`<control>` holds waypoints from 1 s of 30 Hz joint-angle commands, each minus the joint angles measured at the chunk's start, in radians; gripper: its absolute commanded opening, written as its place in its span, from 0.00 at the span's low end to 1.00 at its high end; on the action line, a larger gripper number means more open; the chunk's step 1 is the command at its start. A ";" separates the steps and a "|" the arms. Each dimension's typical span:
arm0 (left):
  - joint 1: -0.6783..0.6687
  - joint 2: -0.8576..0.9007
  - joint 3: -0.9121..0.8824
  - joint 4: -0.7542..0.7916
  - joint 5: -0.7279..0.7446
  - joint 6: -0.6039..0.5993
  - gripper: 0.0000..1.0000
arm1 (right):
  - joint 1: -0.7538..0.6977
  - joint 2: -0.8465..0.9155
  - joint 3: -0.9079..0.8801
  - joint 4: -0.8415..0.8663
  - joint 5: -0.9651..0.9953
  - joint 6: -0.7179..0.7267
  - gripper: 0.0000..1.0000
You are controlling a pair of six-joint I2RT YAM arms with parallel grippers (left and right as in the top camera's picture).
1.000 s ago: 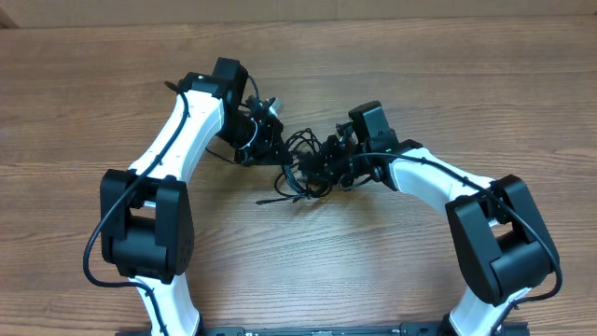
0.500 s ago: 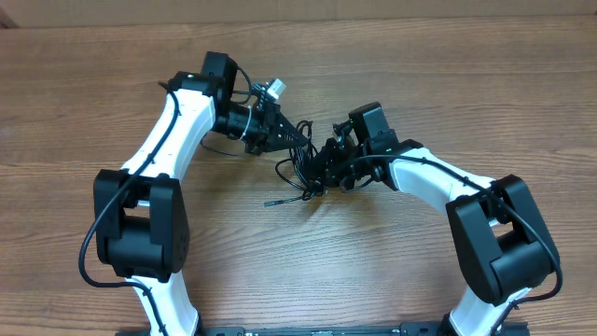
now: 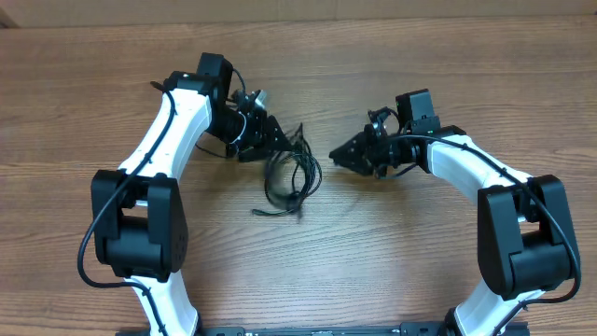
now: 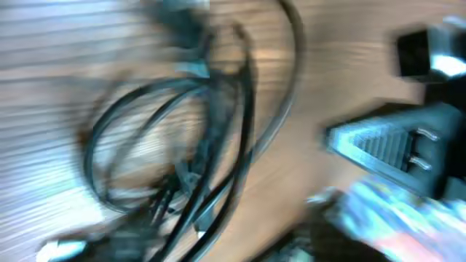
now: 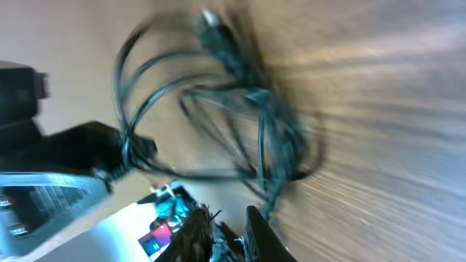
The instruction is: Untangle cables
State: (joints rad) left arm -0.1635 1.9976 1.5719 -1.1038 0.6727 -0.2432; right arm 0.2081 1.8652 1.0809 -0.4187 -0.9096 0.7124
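The cables lie in one loose black tangle on the wooden table, with a plug end trailing toward the front left. My left gripper sits at the tangle's upper left edge. Its wrist view is blurred, but the jaws look spread, with cable loops running down between them. My right gripper hangs a short way right of the tangle and points at it. Its fingers stand slightly apart with nothing seen between them. The cables lie just beyond the tips.
Bare wooden table surrounds the tangle. Both white arms arch in from the front corners. The right gripper's ribbed finger shows in the left wrist view, and the left gripper shows in the right wrist view.
My right gripper has drawn back to the right, out of the tangle. The left gripper's jaws have spread. The cables have sunk onto the table beside the left gripper.
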 commanded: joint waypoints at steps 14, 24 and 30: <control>-0.072 -0.009 -0.023 -0.205 -0.587 -0.242 0.77 | 0.033 -0.031 0.020 -0.275 0.378 -0.093 0.15; -0.204 -0.010 0.012 -0.146 -0.587 -0.209 0.63 | 0.030 -0.031 0.020 -0.302 0.484 -0.150 0.16; -0.286 -0.010 0.103 -0.137 -0.587 -0.149 0.65 | -0.027 -0.031 0.020 -0.349 0.555 -0.149 0.19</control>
State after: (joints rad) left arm -0.4152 1.9976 1.6321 -1.2484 0.0994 -0.4328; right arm 0.2165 1.8652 1.0832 -0.7639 -0.4133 0.5758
